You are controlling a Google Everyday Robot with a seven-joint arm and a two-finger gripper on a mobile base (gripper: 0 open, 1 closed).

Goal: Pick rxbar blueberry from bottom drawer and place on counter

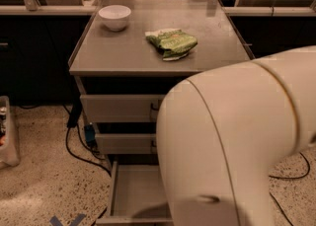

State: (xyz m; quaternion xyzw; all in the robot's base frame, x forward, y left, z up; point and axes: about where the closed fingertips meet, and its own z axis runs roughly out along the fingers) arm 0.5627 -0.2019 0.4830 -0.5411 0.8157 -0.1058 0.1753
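Note:
The bottom drawer (134,194) stands pulled open at the foot of the grey cabinet; the visible left part of its floor is bare. The rxbar blueberry is not in view. The counter (123,47) is the cabinet's flat grey top. My large white arm (232,141) fills the lower right and covers the right half of the drawers. My gripper is hidden behind or below the arm and does not show.
A white bowl (114,17) sits at the counter's back left and a green-and-white snack bag (172,42) near its middle. Two upper drawers (118,107) are shut. Black cables (81,146) run on the speckled floor at left. A pale bin (7,131) stands far left.

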